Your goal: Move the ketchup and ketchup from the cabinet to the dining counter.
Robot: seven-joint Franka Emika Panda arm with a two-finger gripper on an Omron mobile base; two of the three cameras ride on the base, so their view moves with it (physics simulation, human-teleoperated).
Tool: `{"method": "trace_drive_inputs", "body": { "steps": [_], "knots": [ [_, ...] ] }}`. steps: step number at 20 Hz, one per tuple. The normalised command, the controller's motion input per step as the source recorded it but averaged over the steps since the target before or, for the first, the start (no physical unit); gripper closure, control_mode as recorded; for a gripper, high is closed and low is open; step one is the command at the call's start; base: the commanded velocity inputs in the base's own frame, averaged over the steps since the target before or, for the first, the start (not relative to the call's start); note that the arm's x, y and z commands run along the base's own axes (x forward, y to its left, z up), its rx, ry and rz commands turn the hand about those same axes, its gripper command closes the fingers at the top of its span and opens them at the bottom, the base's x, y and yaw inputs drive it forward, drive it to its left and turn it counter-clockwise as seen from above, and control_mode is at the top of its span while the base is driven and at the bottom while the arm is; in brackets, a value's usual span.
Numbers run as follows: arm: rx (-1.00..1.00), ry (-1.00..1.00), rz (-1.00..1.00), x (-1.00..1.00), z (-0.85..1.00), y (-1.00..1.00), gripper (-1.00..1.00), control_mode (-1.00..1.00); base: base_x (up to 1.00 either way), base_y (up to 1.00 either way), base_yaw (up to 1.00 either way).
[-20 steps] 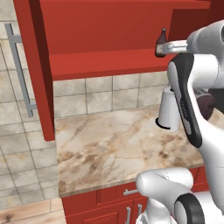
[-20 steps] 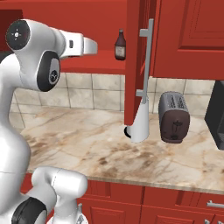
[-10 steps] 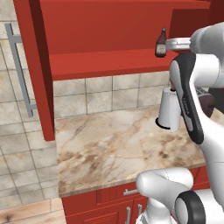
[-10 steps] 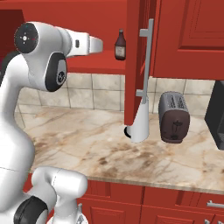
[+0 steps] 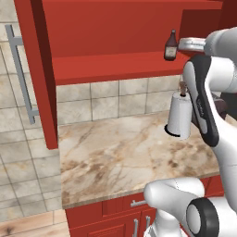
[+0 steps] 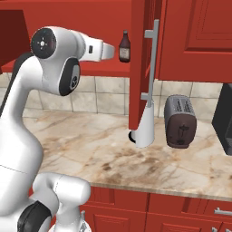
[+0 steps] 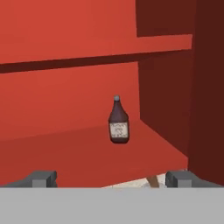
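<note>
Left base view: the arm has swung in closer over the last second, its forearm now level with the cabinet [image 5: 115, 65] shelf, where one ketchup [image 5: 171, 46] bottle stands upright near the right end. Right base view: that ketchup [image 6: 124, 46] sits just beyond the wrist, behind the open door. Hand view: the gripper [image 7: 111, 178] is spread wide and empty, bottle dead ahead but apart. Looks like the reach is lining up; no grasp yet.
</note>
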Motion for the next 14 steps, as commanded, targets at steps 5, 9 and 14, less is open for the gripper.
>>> {"method": "trace_drive_inputs", "body": {
  "steps": [5,9,14],
  "knots": [
    [0.13,0.0,0.0,0.03,0.02,-0.05,-1.0,-1.0,0.0,0.0,0.0],
    [0.03,0.0,0.0,0.04,0.02,0.0,-1.0,-1.0,0.0,0.0,0.0],
    [0.0,0.0,0.0,0.11,0.0,0.01,-1.0,-1.0,0.0,0.0,0.0]
  ]
}}
